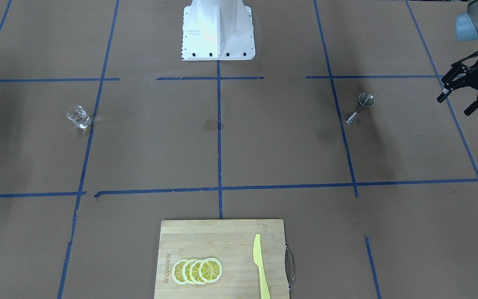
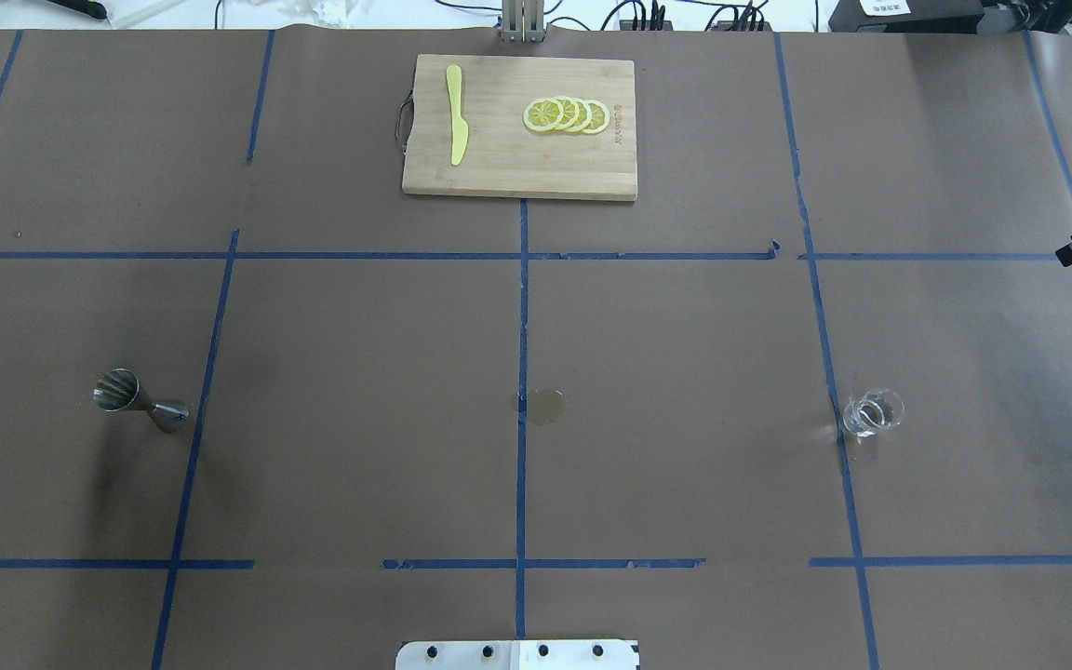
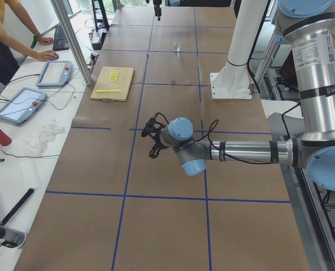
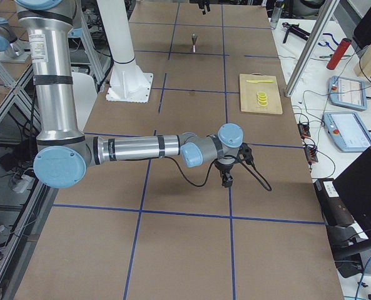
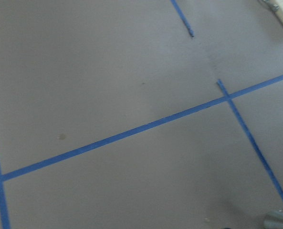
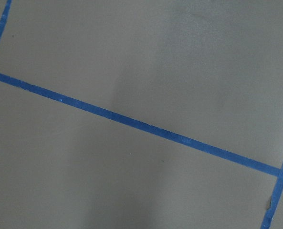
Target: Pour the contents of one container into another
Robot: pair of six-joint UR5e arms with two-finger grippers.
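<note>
Toward the left end of the table (image 1: 284,145), the steel jigger (image 1: 360,108) is standing upright, and the left gripper (image 1: 455,105) is hovering near it, closer to that end, fingers spread wide and holding nothing. The clear glass tumbler (image 1: 79,117) is sitting well apart, toward the right end. The right gripper (image 4: 225,180) is hanging over bare table beyond it; it is parted wide. A cutting board (image 1: 222,241) is lying at the far edge, carrying lemon slices (image 1: 197,270) and a yellow knife (image 1: 261,268).

Clear glass tumbler (image 1: 79,117) and steel jigger (image 1: 359,109) stand upright, well apart.
</note>
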